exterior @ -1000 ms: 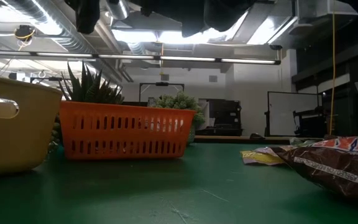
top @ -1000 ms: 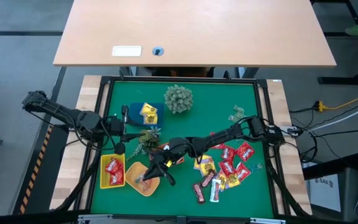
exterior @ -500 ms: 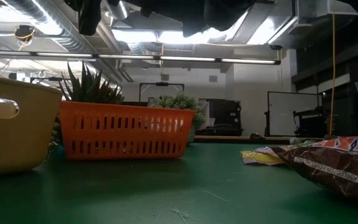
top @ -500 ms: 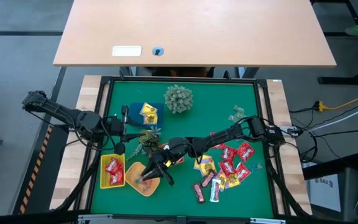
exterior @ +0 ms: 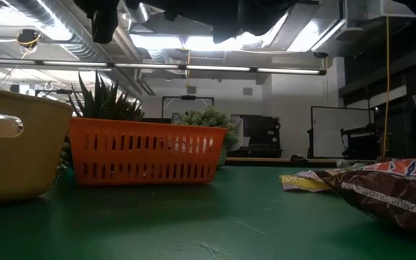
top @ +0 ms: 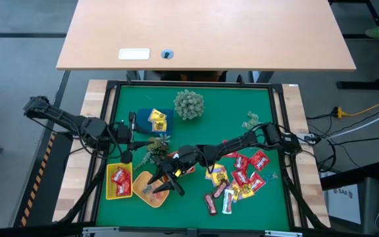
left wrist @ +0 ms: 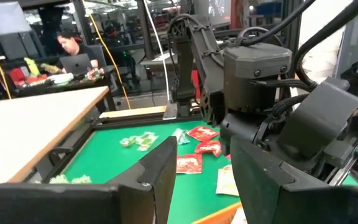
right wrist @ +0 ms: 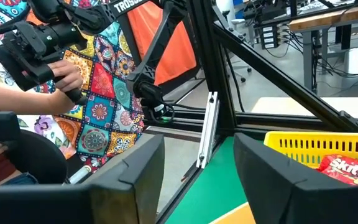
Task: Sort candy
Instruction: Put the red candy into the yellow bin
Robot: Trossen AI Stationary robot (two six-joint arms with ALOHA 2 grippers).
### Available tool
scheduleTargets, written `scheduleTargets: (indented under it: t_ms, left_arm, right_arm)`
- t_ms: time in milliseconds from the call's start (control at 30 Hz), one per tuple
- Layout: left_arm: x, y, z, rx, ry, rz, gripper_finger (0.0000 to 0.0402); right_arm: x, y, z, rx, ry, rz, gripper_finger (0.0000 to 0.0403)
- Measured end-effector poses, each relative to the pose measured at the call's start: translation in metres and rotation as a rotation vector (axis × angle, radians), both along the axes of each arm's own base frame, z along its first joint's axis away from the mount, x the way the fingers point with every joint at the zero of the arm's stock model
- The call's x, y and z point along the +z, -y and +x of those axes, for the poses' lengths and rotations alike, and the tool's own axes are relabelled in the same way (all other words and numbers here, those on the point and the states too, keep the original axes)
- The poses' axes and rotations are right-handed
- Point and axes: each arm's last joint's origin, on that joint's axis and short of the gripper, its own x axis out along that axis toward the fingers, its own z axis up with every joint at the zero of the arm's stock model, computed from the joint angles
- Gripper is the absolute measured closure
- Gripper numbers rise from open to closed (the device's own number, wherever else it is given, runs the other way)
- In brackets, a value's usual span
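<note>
On the table mat [top: 196, 131], seen from above, the plant ball [top: 188, 104] sits toward 12 o'clock. At 10 o'clock lies a tray [top: 152, 121] holding candy packets [top: 156, 120]. Toward 8 o'clock a basket [top: 119, 182] holds more packets [top: 118, 178]; just beside it, at 7 to 8 o'clock, lies another tray [top: 151, 190], with the right gripper [top: 161, 184] over it. The loose candy pile [top: 239, 178] spreads at 4 to 5 o'clock. The left gripper [top: 129, 138] hangs near 9 o'clock, beside a spiky plant [top: 156, 146]
</note>
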Motion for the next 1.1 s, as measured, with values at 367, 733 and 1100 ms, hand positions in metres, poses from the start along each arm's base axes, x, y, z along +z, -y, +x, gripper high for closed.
scheduleTargets:
  t_ms: [367,733,1100]
  left_arm:
    - [-0.002,0.002,0.002,-0.033,-0.009,-0.07,0.0264]
    - [-0.014,0.007,0.015,-0.031,-0.08,-0.046,0.0264]
    - [-0.029,0.013,0.032,-0.027,-0.152,-0.02,0.0264]
  right_arm:
    - [0.036,0.019,-0.021,0.208,-0.196,-0.034,0.022]
    - [0.064,0.034,-0.097,0.07,-0.653,-0.464,0.0221]
    - [0.072,0.058,-0.166,-0.087,-0.913,-0.652,0.0221]
